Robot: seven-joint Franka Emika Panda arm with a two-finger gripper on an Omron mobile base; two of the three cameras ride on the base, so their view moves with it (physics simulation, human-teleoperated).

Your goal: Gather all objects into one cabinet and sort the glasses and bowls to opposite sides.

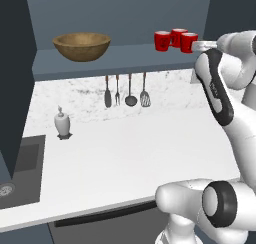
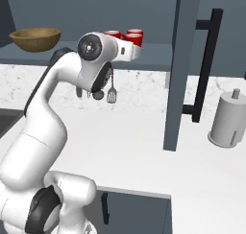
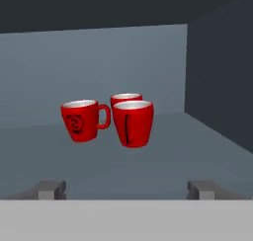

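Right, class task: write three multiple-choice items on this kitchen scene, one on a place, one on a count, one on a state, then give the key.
1. Where on the cabinet shelf is the wooden bowl?
A. left end
B. right end
C. among the cups

2. How many red cups stand there?
A. two
B. three
C. four

3. The gripper is:
A. shut on a cup
B. open, holding nothing
C. shut on the bowl

Key: 1 A, bowl far left of the cups; 2 B, three rims show; 3 B, fingertips wide apart, short of the cups.

My own arm [image 2: 96, 55] hides most of the red cups [image 2: 126, 36] in right base view; rear cup [image 3: 125, 98] half hidden; sink [image 1: 15, 170] cut off.
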